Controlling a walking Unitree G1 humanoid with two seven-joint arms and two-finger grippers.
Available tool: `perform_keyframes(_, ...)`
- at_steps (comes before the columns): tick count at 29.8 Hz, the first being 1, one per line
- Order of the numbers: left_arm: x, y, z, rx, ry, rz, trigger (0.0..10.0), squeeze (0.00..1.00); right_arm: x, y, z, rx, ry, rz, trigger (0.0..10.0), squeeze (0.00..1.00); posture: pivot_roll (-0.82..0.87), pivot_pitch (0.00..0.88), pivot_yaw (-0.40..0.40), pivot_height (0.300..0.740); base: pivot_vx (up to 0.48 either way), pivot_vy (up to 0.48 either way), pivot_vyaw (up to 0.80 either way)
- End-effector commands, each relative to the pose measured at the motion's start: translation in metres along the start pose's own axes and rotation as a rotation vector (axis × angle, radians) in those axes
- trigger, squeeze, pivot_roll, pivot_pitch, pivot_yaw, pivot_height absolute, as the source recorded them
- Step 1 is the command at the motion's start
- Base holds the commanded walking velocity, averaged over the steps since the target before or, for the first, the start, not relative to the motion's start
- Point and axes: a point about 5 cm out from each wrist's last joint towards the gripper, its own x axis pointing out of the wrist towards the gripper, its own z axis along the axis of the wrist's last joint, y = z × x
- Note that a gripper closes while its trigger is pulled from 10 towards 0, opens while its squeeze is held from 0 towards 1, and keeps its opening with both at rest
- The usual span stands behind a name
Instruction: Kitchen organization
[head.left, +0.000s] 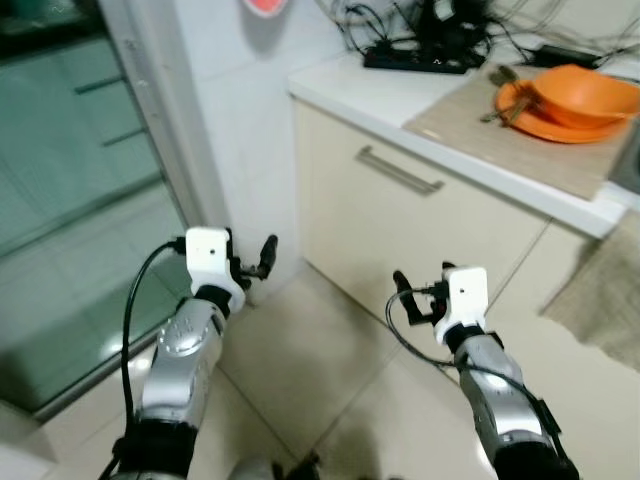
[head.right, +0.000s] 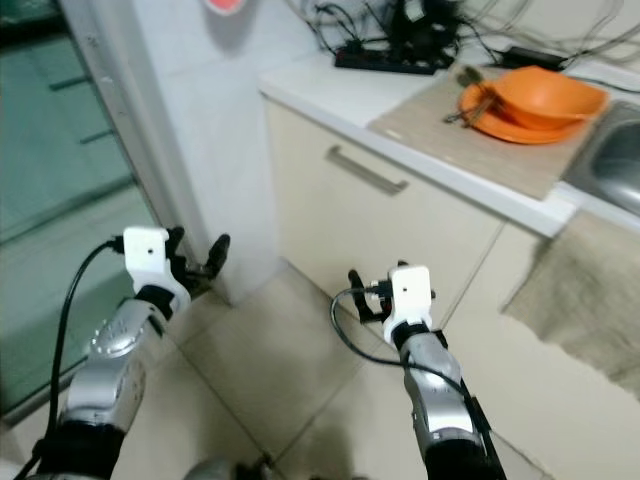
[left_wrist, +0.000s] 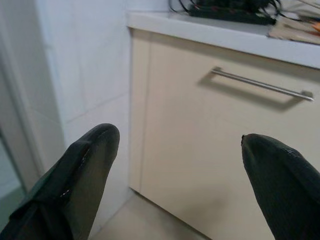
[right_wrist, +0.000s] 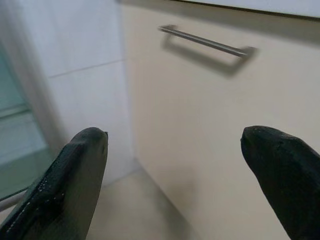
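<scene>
I see an orange bowl (head.left: 582, 95) sitting in an orange plate (head.left: 545, 122) on a beige mat (head.left: 520, 135) at the far right of the white worktop (head.left: 400, 95); something, perhaps cutlery, lies beside it. Below, the cream cabinet (head.left: 420, 235) has a bar handle (head.left: 398, 170). My left pincer (head.left: 262, 258) and right pincer (head.left: 403, 297) hover low before it, both spread wide, holding nothing.
</scene>
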Motion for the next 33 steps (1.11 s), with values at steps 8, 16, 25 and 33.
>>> perform_keyframes(8,-0.001,0.004,0.001,0.018,0.003,-0.004,10.0,0.00,0.003,0.005,0.003,0.012,-0.011,0.003,10.0,0.00,0.01,0.000,0.023,0.740,0.000,0.000,-0.74)
perform_keyframes(16,-0.001,0.003,-0.002,0.045,0.016,-0.031,10.0,0.00,0.001,0.004,0.002,0.011,-0.011,-0.012,10.0,0.00,0.00,0.000,0.026,0.740,0.000,0.000,-0.74)
perform_keyframes(25,0.000,0.000,-0.004,0.028,0.013,-0.043,10.0,0.00,-0.001,0.000,0.004,0.002,-0.020,-0.025,10.0,0.00,-0.01,0.000,0.020,0.740,0.000,0.000,-0.73)
perform_keyframes(33,0.000,0.002,-0.002,0.002,-0.004,-0.032,10.0,0.00,0.000,-0.006,0.013,-0.010,-0.066,-0.065,10.0,0.00,-0.01,0.000,0.022,0.740,0.000,0.000,-0.70)
